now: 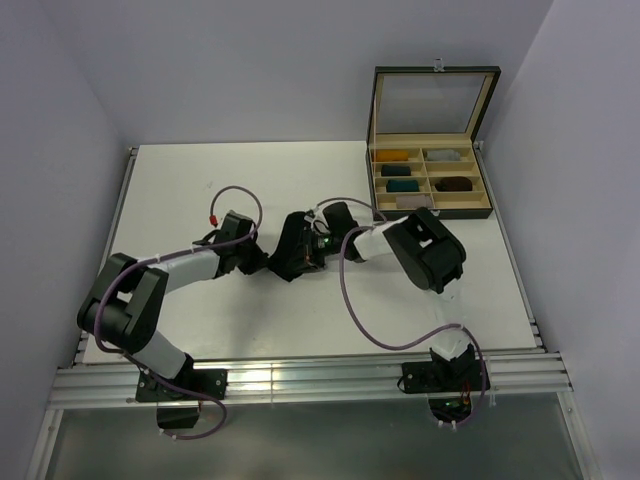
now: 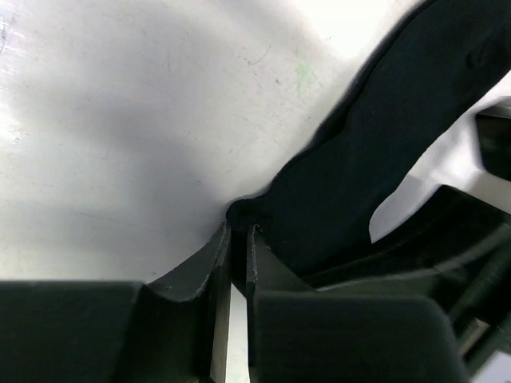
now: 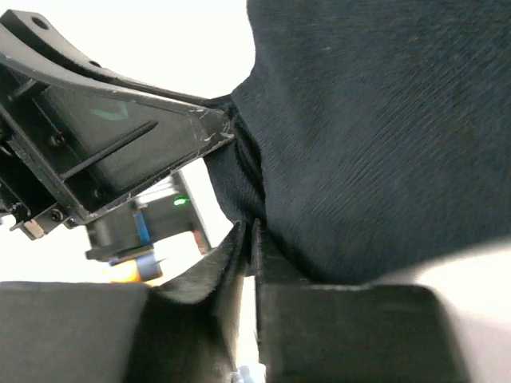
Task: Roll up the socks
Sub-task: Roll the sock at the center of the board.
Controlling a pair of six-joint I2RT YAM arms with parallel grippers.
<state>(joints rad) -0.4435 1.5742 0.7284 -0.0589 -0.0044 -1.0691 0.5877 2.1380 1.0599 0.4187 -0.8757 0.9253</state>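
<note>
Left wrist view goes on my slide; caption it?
Left gripper, jaws closed on the edge of the black sock, table behind.

The left arm (image 1: pixel 150 290) rises from its base at the near edge, folds at an elbow out on the left, and reaches rightward and low toward the middle; the right arm (image 1: pixel 425 255) climbs from its base, bends at a raised elbow, and sends its pale forearm leftward; the two wrists face each other near the centre, close together; the left tool (image 2: pixel 239 235) has its fingers set with only a thin slit between them, nipping a corner of the sock (image 2: pixel 383 144); the right tool (image 3: pixel 247 227) is likewise pressed nearly together on a fold of the same fabric.
</note>
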